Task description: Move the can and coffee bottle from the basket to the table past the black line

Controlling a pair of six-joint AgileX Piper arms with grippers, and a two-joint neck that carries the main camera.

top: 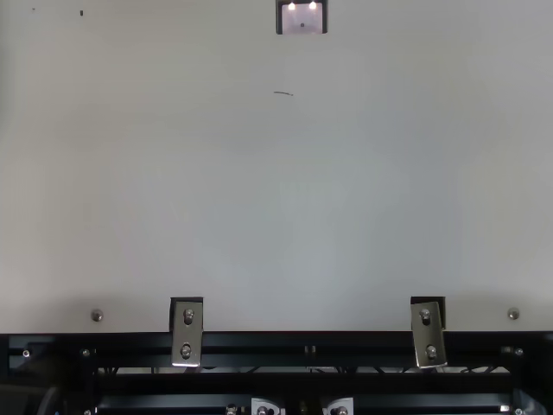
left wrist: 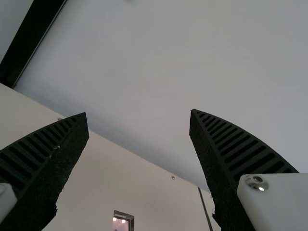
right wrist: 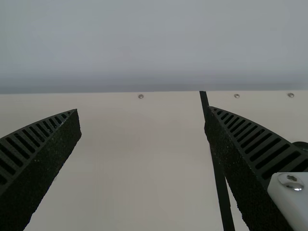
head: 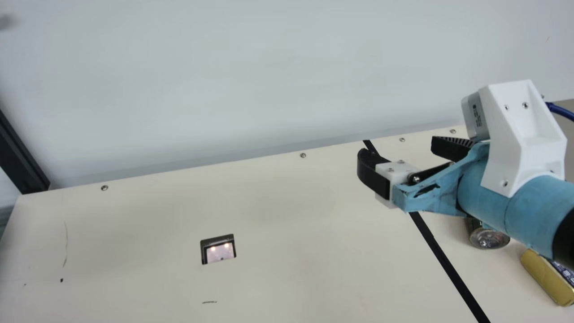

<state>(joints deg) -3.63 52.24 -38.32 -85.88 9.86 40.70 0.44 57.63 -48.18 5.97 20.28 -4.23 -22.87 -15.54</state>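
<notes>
In the main view my right gripper hangs above the table near the black line, its fingers spread with nothing between them. Beyond the line, partly hidden under that arm, lies a dark object with a shiny round end, possibly the coffee bottle. A gold object with a blue label, perhaps the can, lies nearer the right edge, cut off by the view. The right wrist view has the right gripper open, the black line running behind one finger. Open and empty, my left gripper appears in the left wrist view.
The cream table has a small window-like inset and meets a pale wall. A black post stands at the far left corner. Metal brackets sit along the near edge in the top view.
</notes>
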